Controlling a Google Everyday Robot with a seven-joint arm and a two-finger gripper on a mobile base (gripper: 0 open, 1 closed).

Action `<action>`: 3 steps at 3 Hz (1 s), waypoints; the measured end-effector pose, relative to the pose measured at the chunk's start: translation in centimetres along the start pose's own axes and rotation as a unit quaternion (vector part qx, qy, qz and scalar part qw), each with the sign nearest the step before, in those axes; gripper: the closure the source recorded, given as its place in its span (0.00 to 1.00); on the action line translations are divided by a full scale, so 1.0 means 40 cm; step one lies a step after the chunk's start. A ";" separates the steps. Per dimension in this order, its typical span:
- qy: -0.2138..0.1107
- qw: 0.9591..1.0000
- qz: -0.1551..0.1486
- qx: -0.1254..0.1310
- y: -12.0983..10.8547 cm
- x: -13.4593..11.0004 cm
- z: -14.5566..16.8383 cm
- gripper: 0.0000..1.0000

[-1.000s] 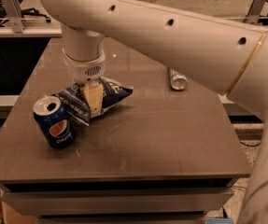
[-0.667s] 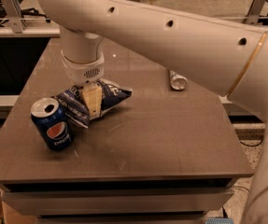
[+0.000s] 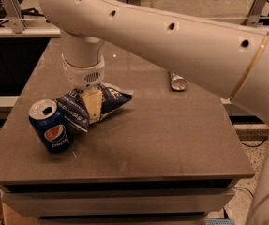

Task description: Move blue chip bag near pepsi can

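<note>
The blue chip bag (image 3: 113, 97) lies crumpled on the dark table (image 3: 171, 139), left of the middle. Its left end touches or nearly touches the pepsi can (image 3: 50, 128), which stands just left of and in front of it, open top up. My gripper (image 3: 93, 106) comes straight down from the white wrist onto the middle of the bag and is shut on it. One cream finger (image 3: 93, 103) shows in front of the bag; the other is hidden behind it.
A silver can (image 3: 177, 82) lies on its side at the back right of the table. My big white arm spans the top of the view. The table's front edge runs close below the pepsi can.
The gripper and the bag have shifted very slightly down and left, toward the pepsi can. The pepsi can has also shifted slightly left and toward the front. Nothing else has moved.
</note>
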State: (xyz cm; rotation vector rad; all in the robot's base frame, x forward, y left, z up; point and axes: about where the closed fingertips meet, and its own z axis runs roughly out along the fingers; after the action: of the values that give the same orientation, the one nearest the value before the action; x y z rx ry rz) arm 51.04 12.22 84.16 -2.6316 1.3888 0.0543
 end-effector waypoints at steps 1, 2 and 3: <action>-0.009 1.000 0.000 -0.003 0.003 0.000 0.006 0.83; -0.016 1.000 0.002 -0.005 0.005 0.002 0.011 0.58; -0.019 1.000 0.003 -0.006 0.005 0.003 0.014 0.36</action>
State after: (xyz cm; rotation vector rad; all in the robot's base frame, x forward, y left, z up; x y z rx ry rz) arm 50.97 12.12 83.57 -2.6223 1.3885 0.1148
